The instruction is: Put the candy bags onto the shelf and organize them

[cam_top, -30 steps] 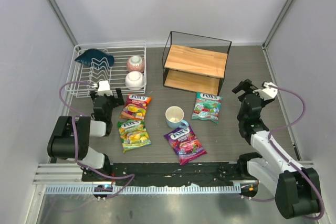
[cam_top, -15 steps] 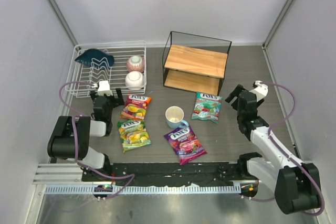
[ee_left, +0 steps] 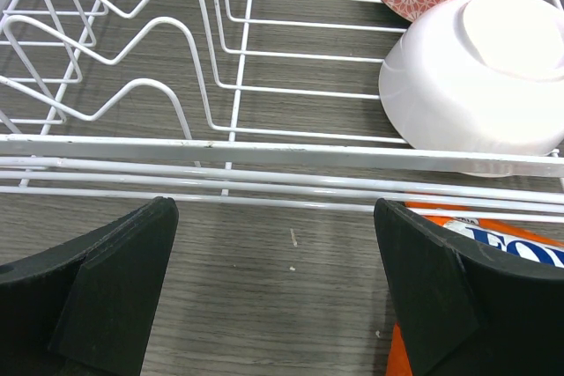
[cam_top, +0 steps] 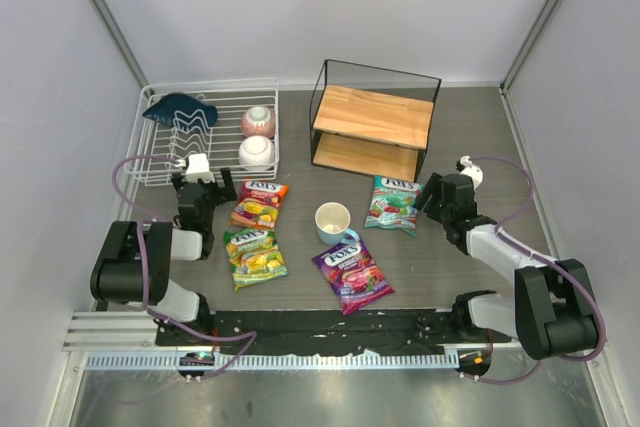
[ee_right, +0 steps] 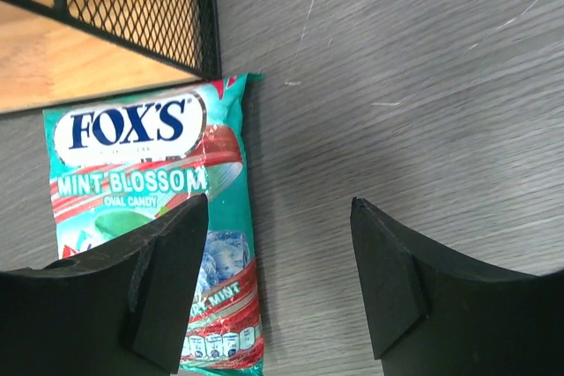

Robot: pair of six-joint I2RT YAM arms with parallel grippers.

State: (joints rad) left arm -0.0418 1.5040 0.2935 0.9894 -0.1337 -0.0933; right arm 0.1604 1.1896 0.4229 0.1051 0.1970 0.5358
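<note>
Filling the booth between pale walls (cam_top: 300, 17), grey wood-grain tabletop (cam_top: 470, 127) bearing candy bags (cam_top: 352, 275).

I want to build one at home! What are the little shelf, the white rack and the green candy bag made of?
The shelf: a thin black frame, likely painted metal, with a mesh side; its boards show pale wood grain. The white rack: bent wire, probably metal under a glossy white coat. The green candy bag: shiny printed film, probably plastic.
</note>
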